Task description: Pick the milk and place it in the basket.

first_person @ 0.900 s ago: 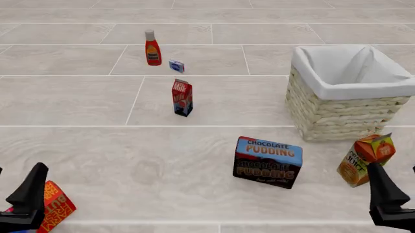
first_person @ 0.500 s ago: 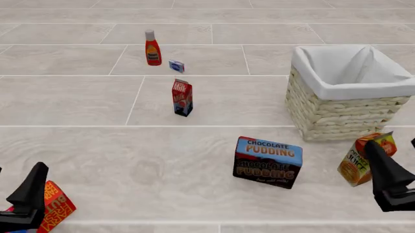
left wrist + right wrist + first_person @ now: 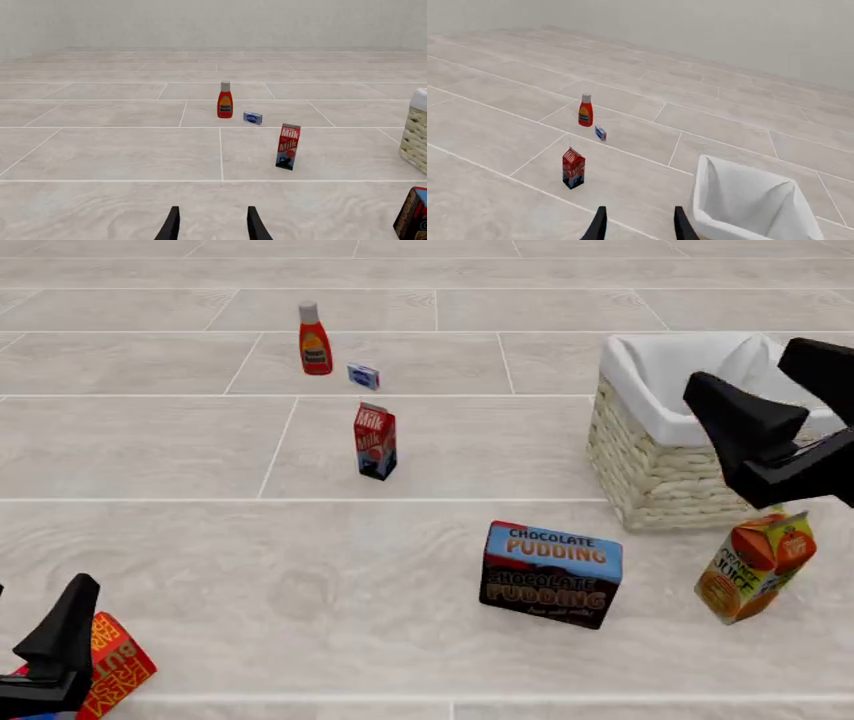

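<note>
- Clearly, the right gripper (image 3: 777, 408), fingers parted and empty, hangs over the basket (image 3: 667, 480), well right of the milk (image 3: 375, 441).
- It should swing left and straddle the upright carton squarely.
- The left gripper (image 3: 40, 640), also parted and empty, sits near-left.

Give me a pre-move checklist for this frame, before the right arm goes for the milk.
1. Milk upright and free-standing, nothing touching it: ok.
2. Right gripper open and empty: ok, its fingers are apart in the right wrist view with nothing between them.
3. Right gripper lined up with the milk: not ok, in the front view it hangs in front of the basket, well to the right of the carton.
4. Basket interior ready to take the carton: ok as far as seen, only white lining shows in the right wrist view.
5. Left gripper out of the way: ok, open, low and near the camera, far from the milk.
6. Ketchup bottle and small blue packet stand behind the milk: ok.
</note>
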